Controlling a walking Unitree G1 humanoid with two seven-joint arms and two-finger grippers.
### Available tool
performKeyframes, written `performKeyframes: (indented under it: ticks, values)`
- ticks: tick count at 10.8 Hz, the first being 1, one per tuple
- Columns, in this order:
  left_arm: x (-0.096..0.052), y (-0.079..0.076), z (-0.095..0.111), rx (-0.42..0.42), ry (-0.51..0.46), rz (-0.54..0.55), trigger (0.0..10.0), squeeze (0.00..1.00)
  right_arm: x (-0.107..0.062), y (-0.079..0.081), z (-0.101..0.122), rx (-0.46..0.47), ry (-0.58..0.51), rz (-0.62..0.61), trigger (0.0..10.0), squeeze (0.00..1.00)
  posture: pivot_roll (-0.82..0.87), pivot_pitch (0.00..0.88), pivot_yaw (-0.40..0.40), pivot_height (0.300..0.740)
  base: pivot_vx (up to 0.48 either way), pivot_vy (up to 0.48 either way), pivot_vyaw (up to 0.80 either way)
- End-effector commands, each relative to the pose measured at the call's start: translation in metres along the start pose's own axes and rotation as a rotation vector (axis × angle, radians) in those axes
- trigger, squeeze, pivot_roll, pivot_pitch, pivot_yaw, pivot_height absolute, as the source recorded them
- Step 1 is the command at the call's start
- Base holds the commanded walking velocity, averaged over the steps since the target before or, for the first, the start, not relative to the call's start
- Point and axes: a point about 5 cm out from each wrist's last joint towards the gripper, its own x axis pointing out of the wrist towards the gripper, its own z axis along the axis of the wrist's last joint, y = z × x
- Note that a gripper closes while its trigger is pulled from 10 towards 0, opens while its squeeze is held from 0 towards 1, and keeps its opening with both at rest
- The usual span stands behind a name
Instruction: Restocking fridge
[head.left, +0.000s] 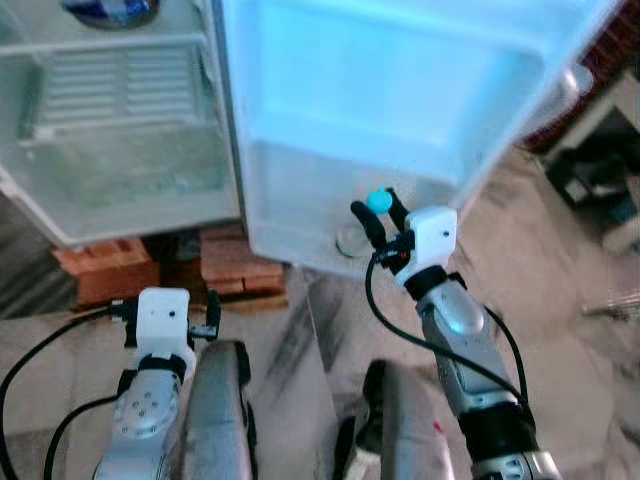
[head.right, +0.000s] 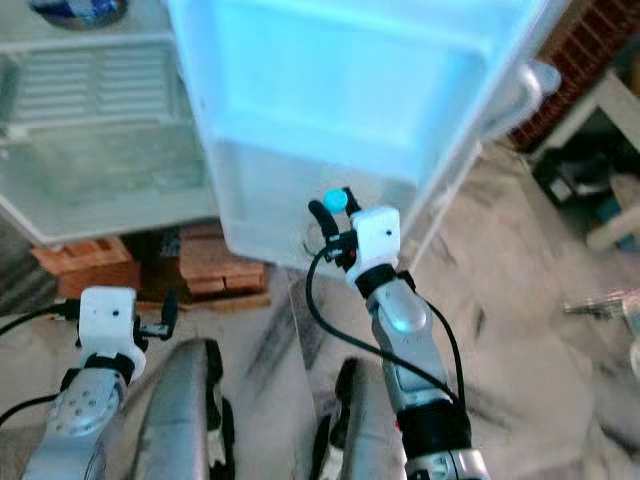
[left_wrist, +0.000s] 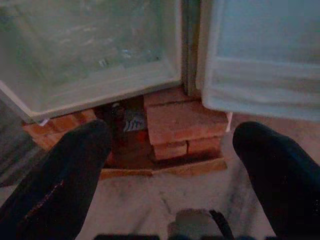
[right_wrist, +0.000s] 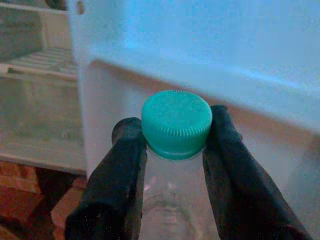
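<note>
One clear plastic bottle with a teal screw cap (right_wrist: 176, 123) is clenched at the neck by the right gripper (head.left: 380, 212), judged mid-placement; lowering into the white fridge-door shelf (head.left: 300, 215) just ahead is called for, while the left gripper (left_wrist: 170, 165) hangs released.

Fridge (head.left: 120, 150) at left on bricks (head.left: 230, 265); open door (head.left: 400, 120) to its right. Bottle (right_wrist: 175, 165) between right gripper (head.left: 382, 222) jaws, before door shelf (head.left: 300, 215). Left gripper (head.left: 205, 315) low, before bricks.
</note>
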Motion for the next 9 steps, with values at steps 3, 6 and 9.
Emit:
performKeyframes:
  ticks: [3, 6, 9]
  values:
    - [-0.002, 0.000, 0.000, 0.006, 0.004, 0.000, 10.0, 0.00, 0.003, 0.005, 0.001, -0.043, -0.029, 0.035, 10.0, 0.00, 0.18, 0.207, -0.099, 0.533, 0.000, 0.000, 0.00]
    - [-0.006, 0.000, 0.002, 0.002, -0.008, 0.012, 10.0, 0.00, 0.020, 0.011, 0.009, -0.131, -0.077, 0.063, 10.0, 0.00, 0.20, 0.216, -0.095, 0.533, 0.000, 0.000, 0.00]
    - [-0.017, -0.004, 0.005, 0.038, -0.021, -0.016, 10.0, 0.00, 0.038, 0.016, 0.016, -0.230, -0.118, 0.090, 10.0, 0.00, 0.20, 0.252, -0.095, 0.533, 0.000, 0.000, 0.00]
